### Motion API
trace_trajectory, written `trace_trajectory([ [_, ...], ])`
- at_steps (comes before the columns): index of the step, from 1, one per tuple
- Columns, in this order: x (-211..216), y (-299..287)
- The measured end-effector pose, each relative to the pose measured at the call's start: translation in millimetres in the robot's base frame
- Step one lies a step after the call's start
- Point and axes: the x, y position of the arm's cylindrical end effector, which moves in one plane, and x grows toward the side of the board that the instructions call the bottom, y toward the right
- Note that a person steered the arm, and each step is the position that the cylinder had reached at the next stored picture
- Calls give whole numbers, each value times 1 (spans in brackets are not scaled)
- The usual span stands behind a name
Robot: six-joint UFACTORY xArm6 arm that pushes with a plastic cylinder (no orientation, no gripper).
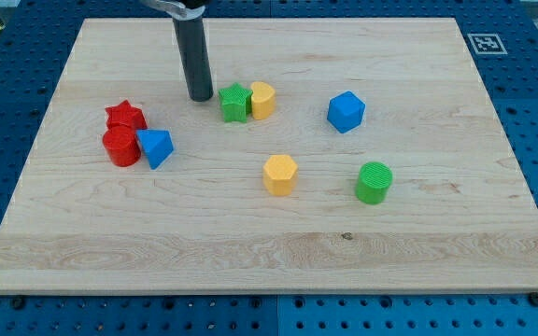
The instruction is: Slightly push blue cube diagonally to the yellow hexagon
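Note:
The blue cube (346,111) sits on the wooden board toward the view's upper right. The yellow hexagon (279,174) lies below and to the left of it, near the board's middle. My tip (199,97) stands at the view's upper left of centre, just left of a green star (234,102), far left of the blue cube and not touching it.
A yellow block (262,99) touches the green star's right side. A green cylinder (374,182) sits right of the yellow hexagon. At the left, a red star (125,117), a red cylinder (120,147) and a blue triangular block (156,147) are clustered.

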Motion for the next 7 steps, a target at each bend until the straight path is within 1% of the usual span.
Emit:
trace_trajectory([
  [1, 2, 8],
  [2, -20, 16],
  [7, -26, 35],
])
